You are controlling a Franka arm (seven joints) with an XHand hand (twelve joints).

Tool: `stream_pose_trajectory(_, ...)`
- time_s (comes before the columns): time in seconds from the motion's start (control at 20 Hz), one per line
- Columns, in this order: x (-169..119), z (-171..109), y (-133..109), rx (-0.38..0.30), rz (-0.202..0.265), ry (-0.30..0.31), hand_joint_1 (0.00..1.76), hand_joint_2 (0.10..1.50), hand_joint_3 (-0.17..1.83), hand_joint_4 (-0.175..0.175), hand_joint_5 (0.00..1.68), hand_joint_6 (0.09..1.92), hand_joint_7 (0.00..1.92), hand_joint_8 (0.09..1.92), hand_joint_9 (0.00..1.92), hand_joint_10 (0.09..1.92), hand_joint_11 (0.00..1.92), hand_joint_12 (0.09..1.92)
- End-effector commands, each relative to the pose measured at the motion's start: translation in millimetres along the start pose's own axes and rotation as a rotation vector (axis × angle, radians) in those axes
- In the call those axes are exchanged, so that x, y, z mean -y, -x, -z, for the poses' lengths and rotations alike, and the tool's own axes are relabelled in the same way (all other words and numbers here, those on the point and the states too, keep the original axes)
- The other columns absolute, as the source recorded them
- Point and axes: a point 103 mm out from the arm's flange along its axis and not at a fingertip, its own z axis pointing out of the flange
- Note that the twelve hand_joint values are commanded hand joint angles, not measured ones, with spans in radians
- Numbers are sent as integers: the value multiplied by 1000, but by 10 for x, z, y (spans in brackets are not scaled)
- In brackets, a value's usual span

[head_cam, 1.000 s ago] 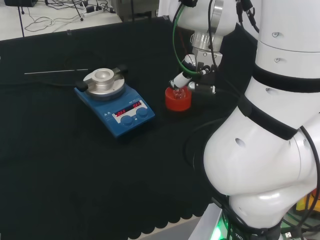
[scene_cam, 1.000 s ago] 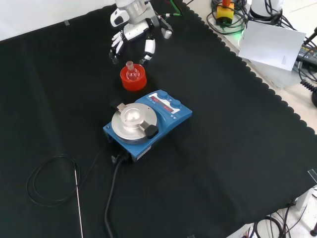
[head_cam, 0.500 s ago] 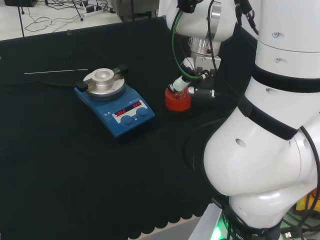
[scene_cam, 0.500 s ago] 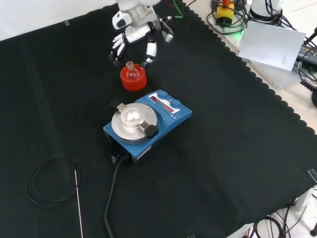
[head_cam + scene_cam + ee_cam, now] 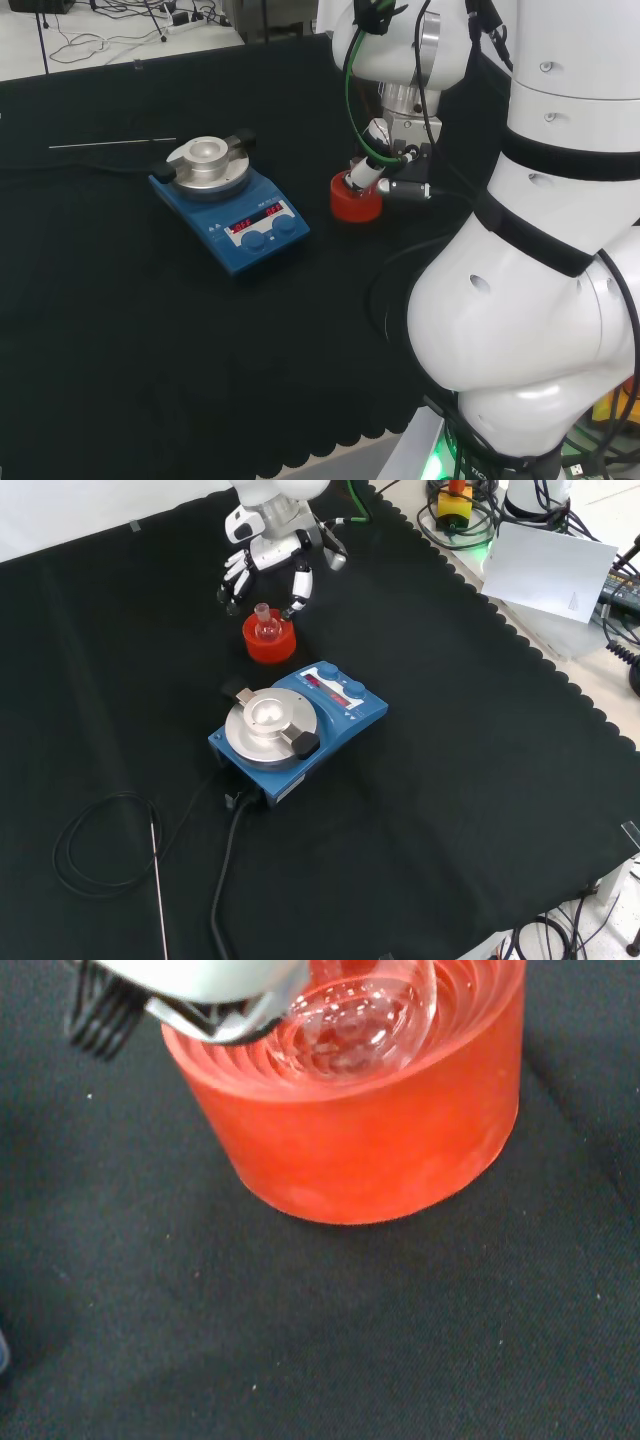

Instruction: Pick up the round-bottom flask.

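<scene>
A small clear round-bottom flask (image 5: 264, 624) sits neck up in a red ribbed stand (image 5: 269, 642) near the far side of the cloth in the front view. The black and white hand (image 5: 266, 553) hangs just behind and above it, open. Its fingers (image 5: 231, 581) reach down on one side of the neck and the thumb (image 5: 298, 588) on the other, with small gaps to the glass. In the head view the hand (image 5: 379, 168) covers the flask above the red stand (image 5: 354, 205). The wrist view has the flask's bulb (image 5: 356, 1018) inside the stand (image 5: 380, 1150), under a blurred white part of the hand (image 5: 205, 988).
A blue hotplate stirrer with a round silver top (image 5: 291, 726) stands close in front of the stand in the front view, and left of it in the head view (image 5: 231, 207). Its black cable (image 5: 222, 880) and a thin metal rod (image 5: 158, 890) lie nearer the camera.
The hand has come down and closer to the stand, so its fingers and thumb now flank the flask's neck. The flask and stand have not moved.
</scene>
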Motion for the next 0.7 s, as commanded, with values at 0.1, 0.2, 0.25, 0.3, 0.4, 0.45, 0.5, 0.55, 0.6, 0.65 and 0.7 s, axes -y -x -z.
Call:
stream_pose_trajectory(0.1, -15, -24, -11, 4, 6, 32, 954, 598, 637, -28, 699, 102, 150, 645, 349, 680, 143, 1389)
stream_pose_trajectory(0.2, -19, -23, -18, -2, 11, 43, 959, 600, 640, -31, 736, 141, 170, 649, 367, 673, 160, 1375)
stream_pose_trajectory(0.25, -18, -21, -25, -4, 12, 54, 960, 601, 641, -32, 749, 154, 181, 652, 375, 671, 167, 1373)
stream_pose_trajectory(0.3, -20, -18, -38, -2, 15, 63, 962, 602, 644, -35, 758, 210, 205, 651, 396, 660, 184, 1369)
stream_pose_trajectory(0.4, -28, -7, -46, 1, 17, 73, 968, 603, 650, -40, 732, 413, 241, 651, 430, 642, 214, 1357)
stream_pose_trajectory(0.45, -32, -1, -52, 5, 20, 81, 972, 603, 653, -41, 713, 507, 249, 652, 440, 638, 222, 1356)
stream_pose_trajectory(0.5, -38, 2, -52, 10, 24, 84, 975, 604, 656, -43, 702, 567, 254, 653, 447, 637, 227, 1356)
stream_pose_trajectory(0.55, -44, 4, -49, 11, 24, 87, 977, 605, 658, -44, 701, 603, 256, 654, 452, 637, 230, 1356)
stream_pose_trajectory(0.6, -48, 6, -47, 15, 25, 93, 979, 606, 659, -44, 704, 625, 258, 655, 456, 638, 232, 1357)
stream_pose_trajectory(0.65, -56, 11, -40, 22, 27, 96, 980, 607, 660, -44, 708, 638, 259, 656, 459, 638, 234, 1357)
stream_pose_trajectory(0.7, -65, 13, -38, 25, 27, 97, 983, 606, 664, -44, 707, 659, 260, 657, 462, 638, 238, 1353)
